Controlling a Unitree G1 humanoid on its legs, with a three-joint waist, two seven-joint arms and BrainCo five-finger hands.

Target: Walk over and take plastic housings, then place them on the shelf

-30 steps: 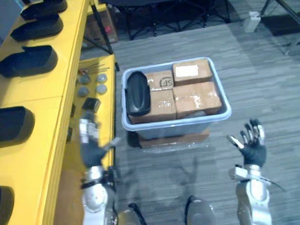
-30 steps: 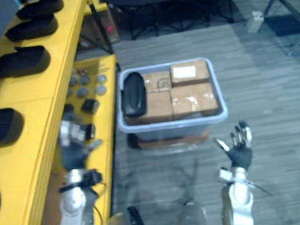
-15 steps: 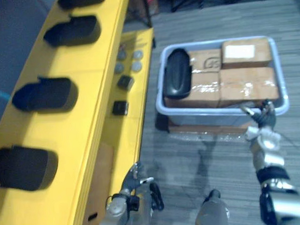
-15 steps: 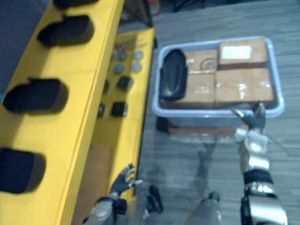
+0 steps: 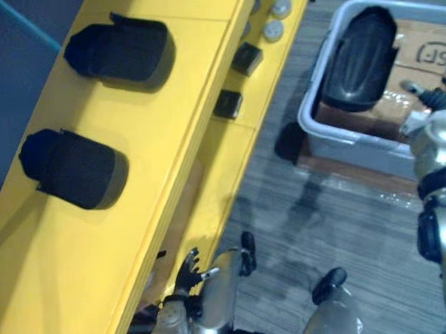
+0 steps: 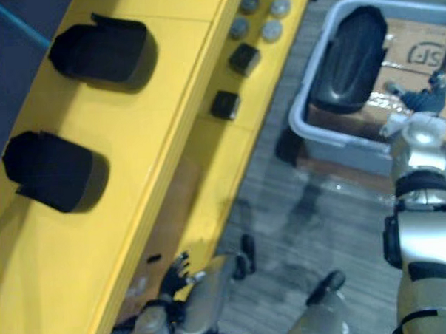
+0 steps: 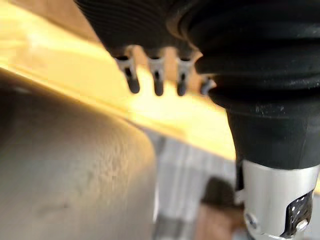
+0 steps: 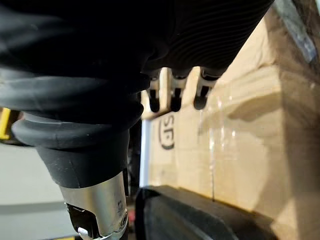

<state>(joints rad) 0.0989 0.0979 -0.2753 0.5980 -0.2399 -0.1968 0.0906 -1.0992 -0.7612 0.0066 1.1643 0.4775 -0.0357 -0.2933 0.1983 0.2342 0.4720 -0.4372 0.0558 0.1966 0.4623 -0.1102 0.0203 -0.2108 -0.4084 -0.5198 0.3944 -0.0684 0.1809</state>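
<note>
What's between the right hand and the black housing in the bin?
Just bare cardboard box top between right hand and housing, in both eye views.

Smooth plastic housing (image 5: pixel 359 57), tape-glossed cardboard boxes (image 5: pixel 425 51)

1. Bin housing (image 5: pixel 357 61): black plastic, oblong, ribbed top; lying flat on cardboard boxes (image 5: pixel 424 52) at the shelf-side end of a grey bin (image 5: pixel 307 117).
2. Far shelf housing (image 5: pixel 122 51): black, rounded; flat on the yellow shelf (image 5: pixel 195 116).
3. Near shelf housing (image 5: pixel 75 167): same form; same surface, apart from the far one.
</note>
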